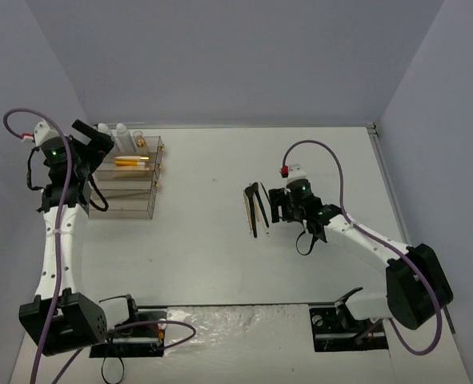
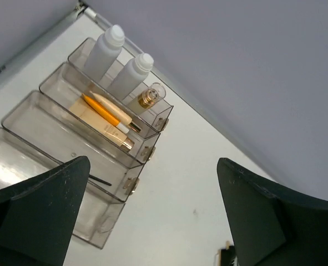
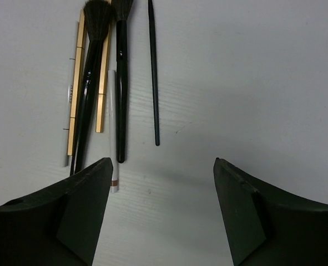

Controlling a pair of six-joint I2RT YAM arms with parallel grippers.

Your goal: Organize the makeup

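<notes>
The makeup is split between two spots. In the clear tiered box (image 2: 147, 149) stand two white bottles (image 2: 105, 50) and a gold-capped vial (image 2: 151, 95) in the top tier. An orange tube (image 2: 102, 110) and a beige tube (image 2: 100, 124) lie one tier down, and a thin black brush (image 2: 100, 180) lies lower still. My left gripper (image 2: 152, 213) hangs open and empty above the box's back left corner. On the table lie black brushes (image 3: 121, 83), gold-wood sticks (image 3: 101, 94) and a white pencil (image 3: 112, 133). My right gripper (image 3: 161, 183) is open just short of their handle ends (image 1: 274, 208).
The box (image 1: 128, 180) sits at the table's far left, near the back wall. The loose brush group (image 1: 256, 210) lies mid-table. Bare white tabletop (image 1: 204, 224) lies between box and brushes. A purple cable loops over each arm.
</notes>
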